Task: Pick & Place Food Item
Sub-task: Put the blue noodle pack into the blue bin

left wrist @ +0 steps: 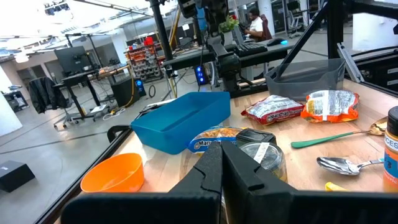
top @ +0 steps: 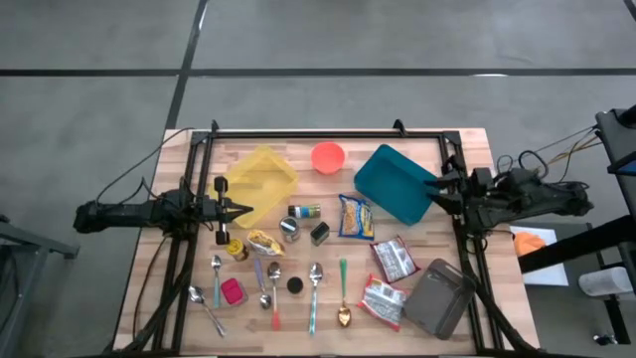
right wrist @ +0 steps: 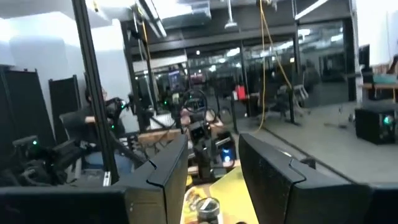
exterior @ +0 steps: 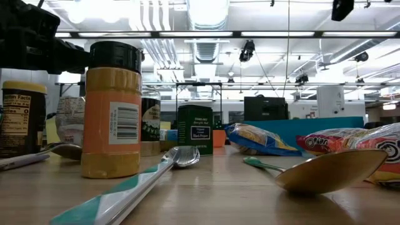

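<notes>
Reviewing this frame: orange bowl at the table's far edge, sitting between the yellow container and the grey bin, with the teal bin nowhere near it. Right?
Not quite. The orange bowl sits between the yellow container and the teal bin, as the high view shows. The grey bin lies at the near right corner, nowhere near it.

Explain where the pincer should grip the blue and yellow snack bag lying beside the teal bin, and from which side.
Grip the snack bag across its narrow width near the middle, coming straight down from above. It lies flat with long edges free; the teal bin crowds its far corner.
</notes>
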Controlling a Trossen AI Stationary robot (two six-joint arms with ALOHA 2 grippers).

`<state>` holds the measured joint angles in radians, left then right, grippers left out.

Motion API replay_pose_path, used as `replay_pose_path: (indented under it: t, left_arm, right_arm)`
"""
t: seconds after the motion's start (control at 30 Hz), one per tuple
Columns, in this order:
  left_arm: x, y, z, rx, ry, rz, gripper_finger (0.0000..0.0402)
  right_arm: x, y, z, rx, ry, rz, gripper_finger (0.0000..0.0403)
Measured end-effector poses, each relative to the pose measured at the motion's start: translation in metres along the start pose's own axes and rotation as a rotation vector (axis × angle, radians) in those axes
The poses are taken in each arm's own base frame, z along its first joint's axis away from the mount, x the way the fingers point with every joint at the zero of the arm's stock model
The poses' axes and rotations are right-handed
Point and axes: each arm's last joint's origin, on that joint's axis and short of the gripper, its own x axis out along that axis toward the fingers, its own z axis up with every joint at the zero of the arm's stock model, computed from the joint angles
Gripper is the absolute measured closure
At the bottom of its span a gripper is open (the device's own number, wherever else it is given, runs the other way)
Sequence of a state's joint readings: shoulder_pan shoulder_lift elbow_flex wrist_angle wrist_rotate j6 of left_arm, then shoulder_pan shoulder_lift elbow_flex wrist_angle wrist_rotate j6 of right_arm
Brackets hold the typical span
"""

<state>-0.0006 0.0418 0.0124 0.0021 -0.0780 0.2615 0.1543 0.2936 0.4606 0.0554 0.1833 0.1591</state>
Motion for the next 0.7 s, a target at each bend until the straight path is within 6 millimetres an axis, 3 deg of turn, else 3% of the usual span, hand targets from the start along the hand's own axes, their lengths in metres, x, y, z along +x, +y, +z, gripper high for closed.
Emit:
replay_pose_path:
  t: [0.3,0.7]
  left_arm:
    - [0.0,0.0,0.0,0.0,0.0,0.0,0.0401]
    - [0.0,0.0,0.0,0.0,0.0,0.0,0.0401]
  right_arm:
    - [0.036,0.004,-0.016,0.108,0.173,-0.04,0.0262]
    - [0.071,0.004,-0.059,0.098,0.408,-0.103,0.0262]
